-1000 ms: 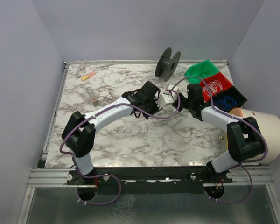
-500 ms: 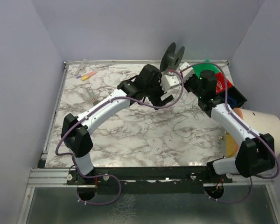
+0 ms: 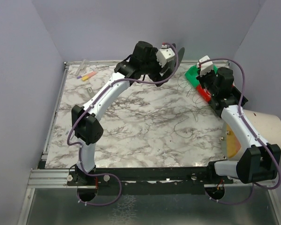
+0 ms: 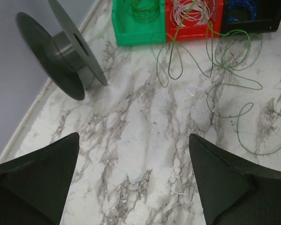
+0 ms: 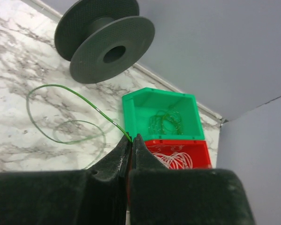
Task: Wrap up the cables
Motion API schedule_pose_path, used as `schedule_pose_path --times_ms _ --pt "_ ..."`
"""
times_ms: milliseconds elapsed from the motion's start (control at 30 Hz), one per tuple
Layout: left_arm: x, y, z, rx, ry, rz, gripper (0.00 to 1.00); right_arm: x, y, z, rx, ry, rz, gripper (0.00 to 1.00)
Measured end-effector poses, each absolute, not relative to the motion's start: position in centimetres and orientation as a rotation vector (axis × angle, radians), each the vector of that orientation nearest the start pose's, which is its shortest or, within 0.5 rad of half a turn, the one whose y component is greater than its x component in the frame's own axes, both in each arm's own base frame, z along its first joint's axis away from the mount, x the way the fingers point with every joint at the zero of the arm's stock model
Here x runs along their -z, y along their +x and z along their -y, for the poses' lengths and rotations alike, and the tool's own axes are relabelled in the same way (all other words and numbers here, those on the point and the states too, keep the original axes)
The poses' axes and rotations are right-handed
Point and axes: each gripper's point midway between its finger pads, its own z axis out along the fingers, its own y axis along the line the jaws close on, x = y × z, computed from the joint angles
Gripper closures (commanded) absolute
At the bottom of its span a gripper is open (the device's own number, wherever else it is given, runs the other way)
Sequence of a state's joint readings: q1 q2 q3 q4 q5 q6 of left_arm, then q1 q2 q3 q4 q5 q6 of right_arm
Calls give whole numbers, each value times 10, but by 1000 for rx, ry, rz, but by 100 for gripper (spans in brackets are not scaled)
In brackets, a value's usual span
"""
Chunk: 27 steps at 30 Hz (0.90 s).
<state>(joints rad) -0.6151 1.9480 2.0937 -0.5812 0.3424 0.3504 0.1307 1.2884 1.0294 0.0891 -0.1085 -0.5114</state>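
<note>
Green wire [image 5: 93, 107] is the cable in play; take the black spool [image 4: 68, 51] as the landmark. The left gripper [image 4: 134, 138] hangs just beside the spool, lifted off the marble table [image 4: 131, 117], its jaws spread wide and holding nothing. The spool stands on the edges of its two discs with its hub level, the centre hole facing right. The wire lies to the right of the spool in loose curls on the marble. Its long run trails from the far side back toward the near edge, and one end leads up to the right gripper [image 5: 131, 140]. That gripper is closed tight and pinches the end between its tips, right of the spool and in front of the green bin [image 5: 136, 122]. The left arm is nearer the spool. The right arm has the wire, so the pinched end probably has to travel left to the hub.
</note>
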Motion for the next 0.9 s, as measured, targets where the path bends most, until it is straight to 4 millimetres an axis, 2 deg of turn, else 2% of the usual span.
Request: schedule_pose_path --times_ms 100,200,367,467,567,700,767,900 --pt "-286 420 368 578 1175 -1714 1 -276 433 -62 131 -627 -1660 100" --pt "-260 405 376 654 1234 -1744 1 -275 436 -65 96 -607 -1690 100" --pt "-223 364 399 750 1363 -1774 1 -287 438 -69 44 -567 -1712 100" --pt "-223 342 415 811 1413 -1748 1 -293 438 -73 10 -551 -1719 100" --pt "-231 325 429 871 1440 -1713 1 -286 440 -75 -22 -541 -1751 100" --pt "-241 321 436 882 1432 -1691 1 -263 444 -79 -81 -532 -1832 100" --pt "-244 326 439 844 1403 -1695 1 -253 445 -79 -118 -526 -1874 100" --pt "-241 333 453 748 1359 -1698 1 -249 442 -85 -200 -526 -1915 99"
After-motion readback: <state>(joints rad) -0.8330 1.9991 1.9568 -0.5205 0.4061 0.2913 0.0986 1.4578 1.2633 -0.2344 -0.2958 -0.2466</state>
